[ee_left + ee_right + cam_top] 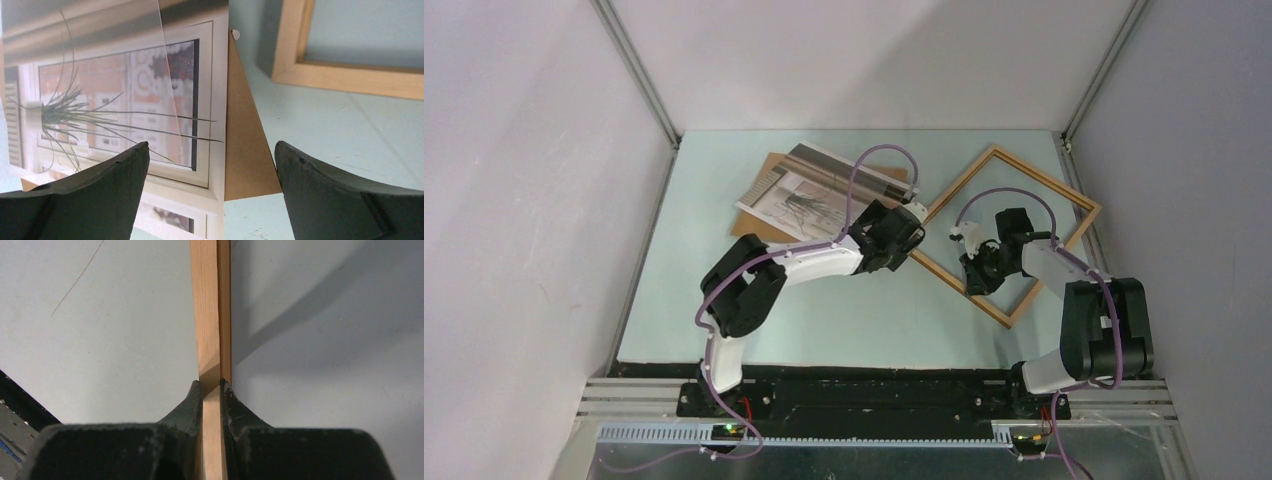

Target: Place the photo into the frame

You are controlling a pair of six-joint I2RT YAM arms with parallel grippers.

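1. In the top view, the photo (809,195) lay picture side up at about 11 o'clock on the pale surface (844,320). It rested askew on a brown backing board (762,172).
2. The frame (1047,179) lay toward 2 o'clock, turned like a diamond, with the photo outside it.
3. The left end effector (914,215) hovered between the photo's right corner and the frame's 9 o'clock corner. The right end effector (974,280) sat on the frame's 7 o'clock side.
4. In the left wrist view, the left end effector (211,147) was spread wide with nothing between its fingers (100,195).
5. Beyond them the photo (125,90) filled the 10 o'clock area, partly under a clear sheet (100,30). A wedge of backing board (245,150) showed just beside it near the middle of the view.
6. One corner of the frame (295,50) lay at 1 o'clock on the surface (350,130), apart from the board.
7. In the right wrist view, the right end effector (212,385) was nearly closed, and its fingers (192,402) pinched the frame's (207,315) narrow wooden moulding.
8. The moulding ran straight toward 12 o'clock over the surface (100,340).
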